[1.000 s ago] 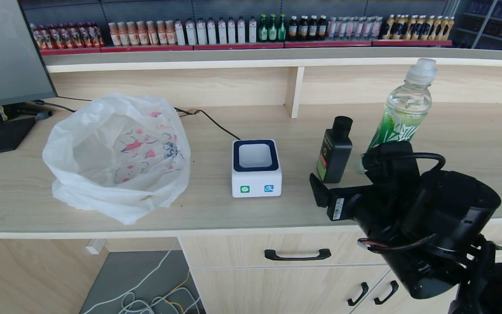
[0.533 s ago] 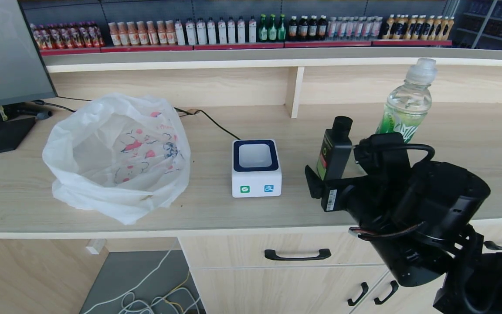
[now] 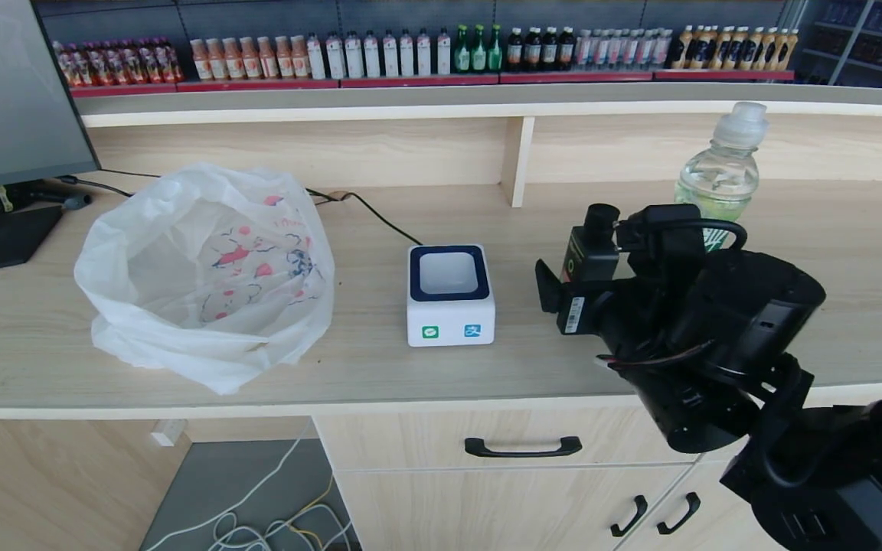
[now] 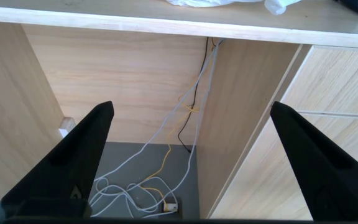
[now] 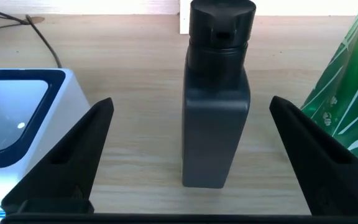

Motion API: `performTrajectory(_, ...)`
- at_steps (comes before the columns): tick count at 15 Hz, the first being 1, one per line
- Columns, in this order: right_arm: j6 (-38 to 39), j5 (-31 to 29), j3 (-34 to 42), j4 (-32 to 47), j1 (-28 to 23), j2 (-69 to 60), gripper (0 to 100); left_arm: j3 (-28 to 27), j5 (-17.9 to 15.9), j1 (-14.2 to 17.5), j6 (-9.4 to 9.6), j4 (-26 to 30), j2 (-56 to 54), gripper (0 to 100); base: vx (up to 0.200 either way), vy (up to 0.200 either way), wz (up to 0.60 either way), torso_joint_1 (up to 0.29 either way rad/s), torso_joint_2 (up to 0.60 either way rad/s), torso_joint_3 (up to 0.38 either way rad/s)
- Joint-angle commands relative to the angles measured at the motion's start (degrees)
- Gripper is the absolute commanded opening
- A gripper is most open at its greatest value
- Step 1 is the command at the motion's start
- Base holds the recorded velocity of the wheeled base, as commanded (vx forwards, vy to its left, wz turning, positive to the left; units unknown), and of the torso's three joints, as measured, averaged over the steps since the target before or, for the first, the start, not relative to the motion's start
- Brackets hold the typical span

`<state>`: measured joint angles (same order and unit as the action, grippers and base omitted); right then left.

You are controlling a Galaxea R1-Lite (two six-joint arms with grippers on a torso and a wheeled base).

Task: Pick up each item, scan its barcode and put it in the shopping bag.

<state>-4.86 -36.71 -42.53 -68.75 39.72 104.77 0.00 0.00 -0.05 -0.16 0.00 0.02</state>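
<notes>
Black plastic, the bottle (image 5: 216, 118) is standing upright on the wooden counter (image 3: 380, 367), its long axis running vertical, cap uppermost; it is sitting straight ahead of the right gripper (image 5: 191, 107), centred on the gap, whose jaws are standing wide and touching nothing; the scanner (image 3: 450, 295) is sitting just beside it toward the shopping bag (image 3: 204, 275), a green-labelled bottle (image 3: 717, 180) on the other side; the left gripper (image 4: 191, 107), likewise gaping, is hanging below the counter edge, well apart, so the right arm is looking nearer; a straight, level advance is likely sufficing to bracket the body.
</notes>
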Motion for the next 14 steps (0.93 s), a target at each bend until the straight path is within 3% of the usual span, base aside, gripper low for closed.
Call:
performTrajectory(1, 0.1, 0.0, -2.2, 0.0, -0.3, 1.5, 100, 0.0, 0.0, 0.0, -0.02, 0.0, 0.0, 100, 0.0, 0.0, 0.0, 0.0, 0.0, 0.0)
performTrajectory(10, 3.5, 0.1, -3.4, -0.1, -2.9, 4.0, 100, 0.0, 0.0, 0.0, -0.02, 0.0, 0.0, 100, 0.0, 0.0, 0.0, 0.0, 0.0, 0.0)
performTrajectory(14, -1.5, 2.4, -5.3, -2.0, -4.3, 5.4, 100, 0.0, 0.0, 0.0, -0.02, 0.0, 0.0, 100, 0.0, 0.0, 0.0, 0.0, 0.0, 0.0)
